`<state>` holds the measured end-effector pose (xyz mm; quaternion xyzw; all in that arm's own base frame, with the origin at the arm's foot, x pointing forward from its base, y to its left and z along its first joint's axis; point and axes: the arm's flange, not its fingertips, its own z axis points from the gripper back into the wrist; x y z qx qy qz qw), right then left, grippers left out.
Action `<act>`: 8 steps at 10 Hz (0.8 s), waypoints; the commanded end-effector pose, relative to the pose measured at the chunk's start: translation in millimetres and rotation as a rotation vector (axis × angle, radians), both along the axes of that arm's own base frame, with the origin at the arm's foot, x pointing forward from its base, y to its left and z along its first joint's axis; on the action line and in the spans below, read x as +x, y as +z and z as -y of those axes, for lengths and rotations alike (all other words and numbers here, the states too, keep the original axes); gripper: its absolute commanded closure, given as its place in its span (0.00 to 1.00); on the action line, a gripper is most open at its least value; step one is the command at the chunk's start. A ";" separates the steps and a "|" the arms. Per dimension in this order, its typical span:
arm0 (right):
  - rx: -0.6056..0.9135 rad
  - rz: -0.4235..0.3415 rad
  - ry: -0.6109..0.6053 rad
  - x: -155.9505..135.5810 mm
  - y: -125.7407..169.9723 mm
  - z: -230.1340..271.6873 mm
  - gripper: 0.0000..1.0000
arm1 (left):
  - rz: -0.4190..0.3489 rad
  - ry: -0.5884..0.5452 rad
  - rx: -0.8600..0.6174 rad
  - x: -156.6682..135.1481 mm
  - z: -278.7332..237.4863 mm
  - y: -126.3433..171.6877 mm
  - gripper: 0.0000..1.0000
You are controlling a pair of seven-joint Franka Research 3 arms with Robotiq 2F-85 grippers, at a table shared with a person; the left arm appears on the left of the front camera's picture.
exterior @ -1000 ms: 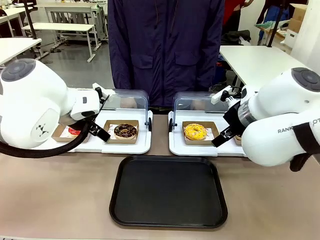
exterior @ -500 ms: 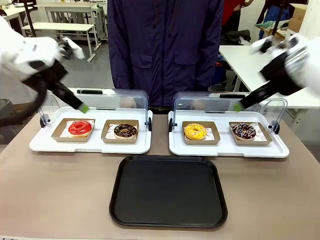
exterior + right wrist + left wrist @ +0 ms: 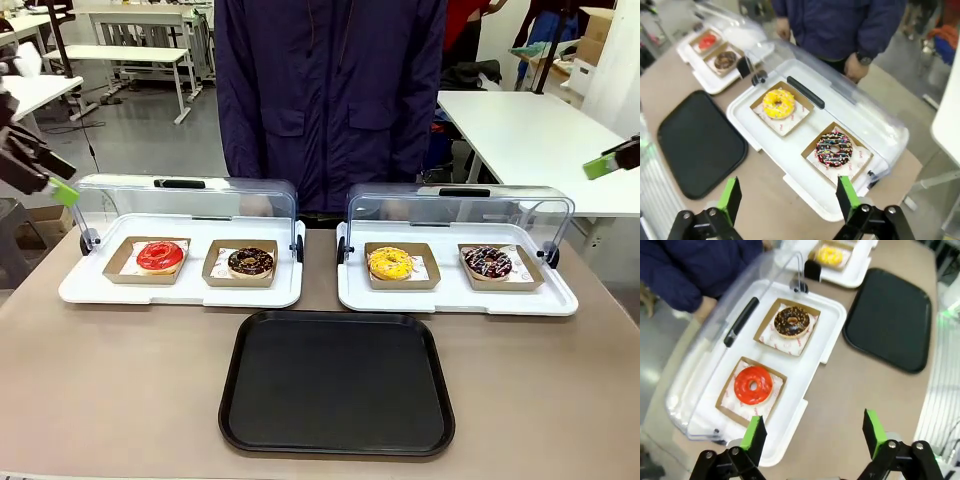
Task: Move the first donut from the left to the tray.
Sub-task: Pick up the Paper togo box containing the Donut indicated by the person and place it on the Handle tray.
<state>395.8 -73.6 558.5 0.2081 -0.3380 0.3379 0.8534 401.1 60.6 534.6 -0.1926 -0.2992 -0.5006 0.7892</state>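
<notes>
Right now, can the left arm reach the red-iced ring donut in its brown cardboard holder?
Probably yes: the clear lid is swung back; nothing stands between the open left gripper and donut.

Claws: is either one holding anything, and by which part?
Nothing is held. The left claw and the right claw both stand open and empty above the table; the red donut sits untouched in its cardboard holder.

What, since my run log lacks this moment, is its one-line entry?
red donut: in holder, left white tray | black tray: on table | left pincer: open | right pincer: open
</notes>
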 end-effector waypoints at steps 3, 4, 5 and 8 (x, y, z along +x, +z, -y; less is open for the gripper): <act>0.111 0.037 0.125 -6.0 -11.6 65.7 0.00 | 0.041 -0.109 -0.223 6.4 -66.7 -3.0 0.00; 0.125 0.039 0.119 -7.9 -16.5 76.8 0.00 | 0.051 -0.119 -0.268 9.4 -79.1 -8.6 0.00; 0.165 0.051 0.129 -11.3 -21.6 88.2 0.00 | 0.044 -0.108 -0.307 12.6 -90.0 -18.4 0.00; 0.222 0.068 0.125 -18.2 -32.2 103.8 0.00 | 0.070 -0.080 -0.387 13.7 -100.4 -27.4 0.00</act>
